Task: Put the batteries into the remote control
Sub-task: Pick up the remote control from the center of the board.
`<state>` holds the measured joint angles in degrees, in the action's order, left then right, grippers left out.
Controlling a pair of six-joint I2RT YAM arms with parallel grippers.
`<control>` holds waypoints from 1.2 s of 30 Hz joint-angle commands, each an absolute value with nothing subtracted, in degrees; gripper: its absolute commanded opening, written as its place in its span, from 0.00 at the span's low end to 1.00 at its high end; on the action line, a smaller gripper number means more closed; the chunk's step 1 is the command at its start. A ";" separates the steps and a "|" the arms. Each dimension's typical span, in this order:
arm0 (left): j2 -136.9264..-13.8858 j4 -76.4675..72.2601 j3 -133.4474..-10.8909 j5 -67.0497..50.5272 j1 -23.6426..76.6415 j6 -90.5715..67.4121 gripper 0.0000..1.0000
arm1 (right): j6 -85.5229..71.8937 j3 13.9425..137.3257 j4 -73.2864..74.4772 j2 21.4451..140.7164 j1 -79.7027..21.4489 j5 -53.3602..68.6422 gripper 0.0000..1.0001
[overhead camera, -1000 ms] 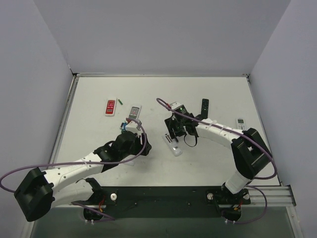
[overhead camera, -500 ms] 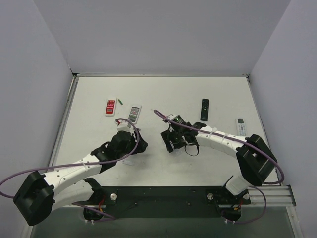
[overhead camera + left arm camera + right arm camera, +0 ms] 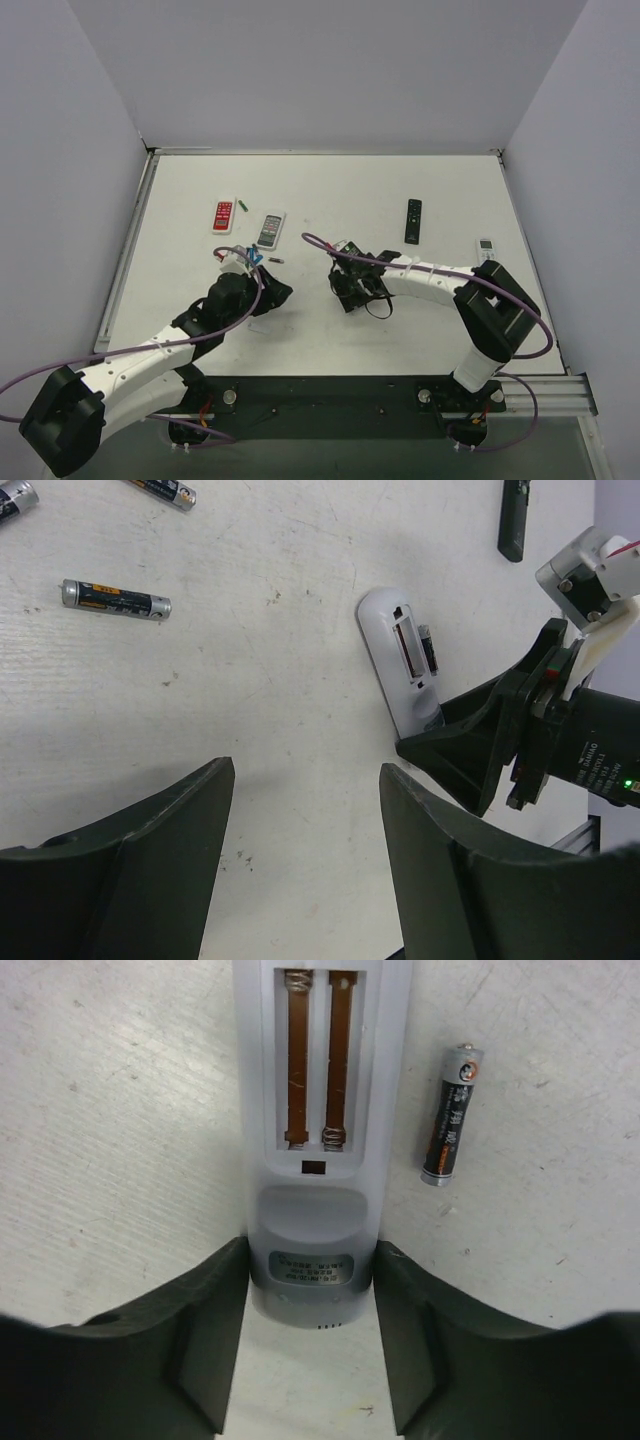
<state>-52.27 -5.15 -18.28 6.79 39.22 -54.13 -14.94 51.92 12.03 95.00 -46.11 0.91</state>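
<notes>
The white remote control (image 3: pixel 315 1110) lies back up on the table, its battery recess open and empty, with two springs showing. My right gripper (image 3: pixel 312 1270) is shut on the remote's near end, a finger pressed against each side. One dark battery (image 3: pixel 452 1115) lies just right of the remote, apart from it. In the left wrist view the remote (image 3: pixel 400 660) sticks out of the right gripper (image 3: pixel 470 750). My left gripper (image 3: pixel 307 780) is open and empty above bare table. More batteries (image 3: pixel 115 598) lie loose to its far left. The top view hides the remote under the right gripper (image 3: pixel 350 290).
A red remote (image 3: pixel 223 216) and a grey remote (image 3: pixel 271 229) lie at the back left, with a green battery (image 3: pixel 243 203) between them. A black remote (image 3: pixel 413 220) and a white remote with a display (image 3: pixel 486 250) lie at the right.
My right gripper has come down and nearer, onto the white remote, covering it in the top view. My left gripper has moved only a little.
</notes>
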 commanded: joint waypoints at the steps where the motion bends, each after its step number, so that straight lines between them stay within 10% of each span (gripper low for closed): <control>1: -51.07 -12.74 -16.70 4.22 38.67 -57.13 0.70 | -14.94 50.63 13.62 95.45 -47.37 0.18 0.40; 5: -51.06 -19.49 -14.25 2.55 38.67 -58.18 0.70 | -15.12 49.84 11.96 91.77 -47.55 0.70 0.14; 10: -51.68 -24.87 -13.36 0.80 38.67 -58.71 0.70 | -15.82 48.87 8.09 84.83 -47.55 2.10 0.05; 36: -65.04 -39.64 -22.67 1.41 46.31 -55.55 0.71 | -21.53 50.45 -4.22 72.60 -53.35 7.74 0.04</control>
